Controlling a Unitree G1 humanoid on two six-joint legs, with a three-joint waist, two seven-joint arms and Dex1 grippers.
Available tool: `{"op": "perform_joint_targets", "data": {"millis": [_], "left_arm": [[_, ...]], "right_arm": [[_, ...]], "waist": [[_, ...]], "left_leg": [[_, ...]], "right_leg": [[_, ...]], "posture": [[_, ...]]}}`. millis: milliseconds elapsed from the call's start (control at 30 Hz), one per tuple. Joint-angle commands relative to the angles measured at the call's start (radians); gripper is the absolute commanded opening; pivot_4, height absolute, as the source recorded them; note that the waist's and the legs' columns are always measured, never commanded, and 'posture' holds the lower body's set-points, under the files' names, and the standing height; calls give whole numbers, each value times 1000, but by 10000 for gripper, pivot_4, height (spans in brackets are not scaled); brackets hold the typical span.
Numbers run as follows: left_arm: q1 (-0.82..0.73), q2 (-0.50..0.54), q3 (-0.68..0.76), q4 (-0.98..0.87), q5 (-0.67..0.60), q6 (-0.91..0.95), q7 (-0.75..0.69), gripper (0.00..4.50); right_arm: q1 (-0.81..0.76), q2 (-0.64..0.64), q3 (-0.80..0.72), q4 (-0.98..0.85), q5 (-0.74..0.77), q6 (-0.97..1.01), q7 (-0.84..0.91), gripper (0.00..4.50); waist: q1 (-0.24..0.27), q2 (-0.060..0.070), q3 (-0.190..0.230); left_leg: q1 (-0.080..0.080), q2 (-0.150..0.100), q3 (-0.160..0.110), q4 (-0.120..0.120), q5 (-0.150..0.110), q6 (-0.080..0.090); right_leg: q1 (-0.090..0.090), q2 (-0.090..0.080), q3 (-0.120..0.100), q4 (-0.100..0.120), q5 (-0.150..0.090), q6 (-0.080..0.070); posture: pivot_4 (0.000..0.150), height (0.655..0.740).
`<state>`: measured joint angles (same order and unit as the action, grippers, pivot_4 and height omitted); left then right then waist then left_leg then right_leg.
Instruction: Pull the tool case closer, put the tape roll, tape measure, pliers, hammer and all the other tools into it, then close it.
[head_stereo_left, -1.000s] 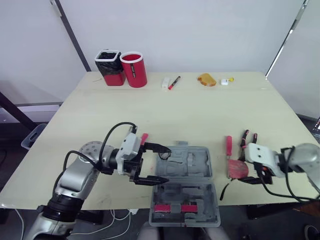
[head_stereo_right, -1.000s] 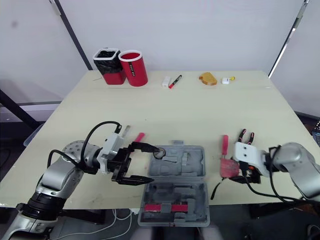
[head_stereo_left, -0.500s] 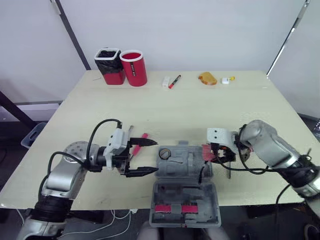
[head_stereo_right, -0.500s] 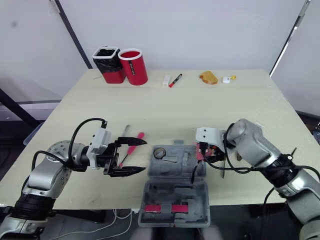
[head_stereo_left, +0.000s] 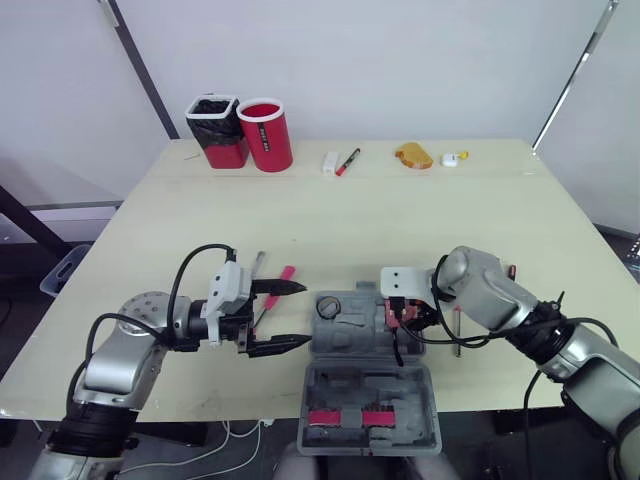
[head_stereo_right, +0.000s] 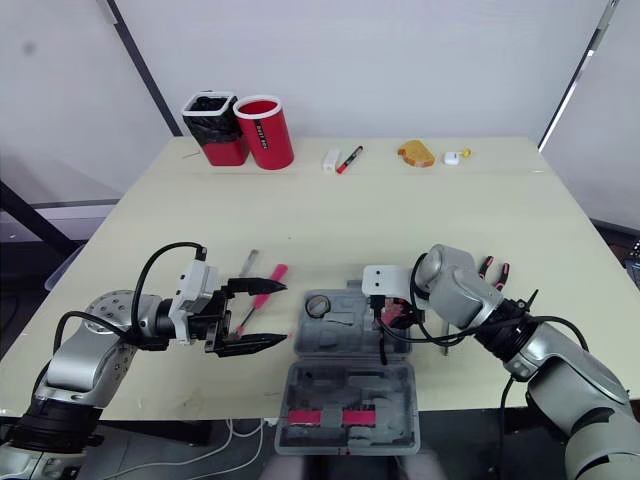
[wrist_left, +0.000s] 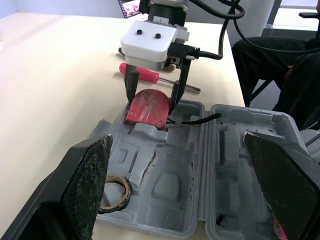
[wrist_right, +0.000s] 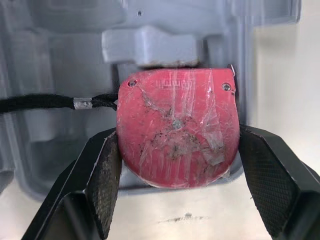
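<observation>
The grey tool case (head_stereo_left: 372, 345) lies open near the table's front edge, its lid (head_stereo_left: 370, 412) folded toward me. A tape roll (head_stereo_left: 329, 306) sits in the tray's left corner. My right gripper (head_stereo_left: 397, 316) is shut on the red tape measure (wrist_right: 177, 141), holding it over the tray's right part with its black strap trailing. Left of the case, my left gripper (head_stereo_left: 304, 314) stands open and holds nothing. A red-handled screwdriver (wrist_left: 149, 75) lies just right of the case. Behind my right arm lie the red-handled pliers (head_stereo_right: 492, 270). Another red-handled tool (head_stereo_right: 266, 282) lies by my left gripper.
At the back left stand a black cup (head_stereo_left: 220, 133) and a red cup (head_stereo_left: 268, 135). Along the back edge lie a white block (head_stereo_left: 331, 163), a red marker (head_stereo_left: 347, 163), a yellow object (head_stereo_left: 412, 157) and a small white piece (head_stereo_left: 452, 160).
My right arm has carried the tape measure from the table's right side over to the case tray. The left gripper has drawn back to the left, away from the tape roll in the case.
</observation>
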<state>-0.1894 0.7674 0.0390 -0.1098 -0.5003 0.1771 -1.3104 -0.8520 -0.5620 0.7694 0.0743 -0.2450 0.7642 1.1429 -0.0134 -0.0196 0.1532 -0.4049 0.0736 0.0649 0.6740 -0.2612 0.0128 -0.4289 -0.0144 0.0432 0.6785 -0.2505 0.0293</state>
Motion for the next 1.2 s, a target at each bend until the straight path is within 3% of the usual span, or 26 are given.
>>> {"op": "perform_joint_targets", "data": {"millis": [33, 133, 167, 233, 433, 633, 800, 933, 1067, 1200], "left_arm": [[-5, 11, 20, -43, -4, -9, 5, 45000], [-6, 11, 19, -44, -9, -7, 5, 45000], [-6, 10, 18, -45, -10, -6, 4, 45000], [-6, 9, 16, -47, -9, -5, 4, 45000], [-4, 6, 11, -56, -13, 0, 3, 45000], [-17, -6, 5, -59, -13, 1, 11, 45000], [-19, -12, 3, -57, -14, -2, 8, 45000], [-25, -17, 0, -55, -13, -2, 8, 45000], [-37, -17, -7, -43, -4, -6, 0, 45000], [-52, -18, -7, -36, -6, -3, -3, 45000]], "right_arm": [[-15, 13, -11, 14, -23, -31, -10, 29731], [-10, 7, -16, 3, -23, -43, 11, 29731], [-9, 4, -17, 0, -25, -45, 15, 39927], [-7, 2, -24, -7, -27, -36, 20, 44587], [-2, -15, -34, -49, -45, -21, 14, 44587], [37, -116, -103, -258, -27, 77, 37, 44587], [106, -114, -252, -340, 56, 147, -12, 44587], [192, -39, -425, -380, 172, 169, -80, 32281], [256, -12, -476, -410, 215, 132, -141, 12393], [320, 60, -554, -416, 278, 52, -221, 12393]], "waist": [[-3, 0, 0], [-4, 0, 0], [-4, 0, 0], [-4, 0, 0], [-1, 0, 0], [2, 0, 0], [1, 0, 0], [0, 0, 0], [2, 0, 0], [1, -1, 0]], "left_leg": [[0, 0, 0, 0, 0, 0], [1, 0, 0, 0, 0, 0], [1, 0, 0, 0, 0, 0], [1, 0, 1, 0, 0, 0], [0, 0, 1, 0, 0, 0], [-9, 0, 0, 1, 0, 0], [-10, 0, 0, 1, 0, 0], [-10, 0, -1, 0, 0, 0], [-10, 0, 0, 0, 0, 0], [-10, 0, -1, 0, 0, 0]], "right_leg": [[0, 0, 0, 0, 0, 0], [0, 1, 1, 0, 0, 0], [0, 1, 1, 1, 0, 0], [0, 1, 1, 0, 0, 0], [-1, 0, 1, 0, 0, 0], [-9, 0, 0, 0, 0, 0], [-10, 0, 0, 0, 0, 0], [-10, 1, 0, 0, 0, 0], [-10, 0, 0, 0, 0, 0], [-10, 0, 0, 0, 0, 0]], "posture": [[1500, 7400], [1500, 7400], [1500, 7400], [1500, 7400], [1500, 7400], [1500, 7400], [1500, 7400], [1500, 7400], [1500, 7400], [1500, 7400]]}}
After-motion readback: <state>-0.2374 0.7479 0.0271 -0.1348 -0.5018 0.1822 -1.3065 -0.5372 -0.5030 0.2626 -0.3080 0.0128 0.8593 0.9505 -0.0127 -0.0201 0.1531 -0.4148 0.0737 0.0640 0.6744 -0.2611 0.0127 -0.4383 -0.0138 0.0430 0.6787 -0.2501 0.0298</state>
